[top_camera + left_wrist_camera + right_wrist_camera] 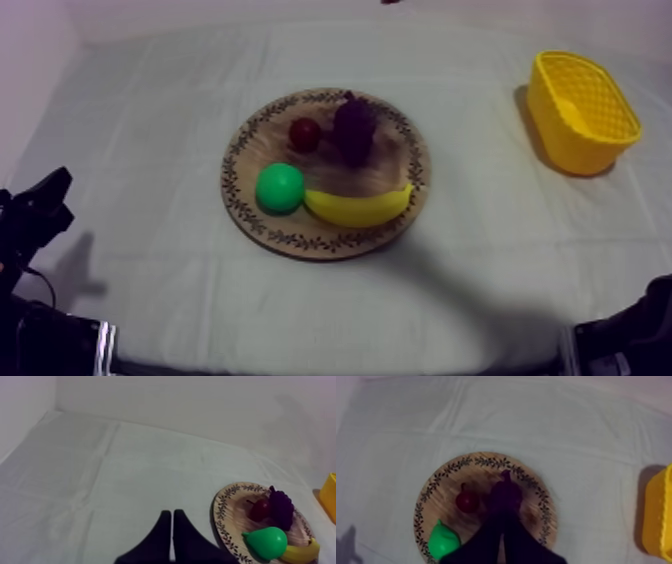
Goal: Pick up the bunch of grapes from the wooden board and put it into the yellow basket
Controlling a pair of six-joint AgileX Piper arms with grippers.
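While the left arm sits low at the near edge of the tabletop (140, 110), everything on it can be counted: one round wooden board (236, 190), one yellow basket (560, 140) and four pieces of toy fruit. All four lie on the board: one bunch of grapes (353, 128), one small red fruit (305, 133), one pear (279, 188) and one banana (360, 205).

The bunch of grapes, dark purple, sits on the far part of the board, just beside the small red fruit and to its right. The green pear is on the near left part. The banana lies along the near right rim, one end just beside the pear. The yellow basket stands on the far right of the tabletop, well apart from the board.

Of the two arms, the left arm (35, 215) is at the near left, well apart from the board. The left gripper (172, 513) has its two black fingers pressed together into a narrow wedge with nothing between them, over bare cloth beside the board. The right arm (630, 335) shows as a dark shape at the near right corner. The right gripper (502, 522) also has its two fingers lying together, holding nothing. It points toward the grapes, and its tips blend with the dark bunch in the wrist view.
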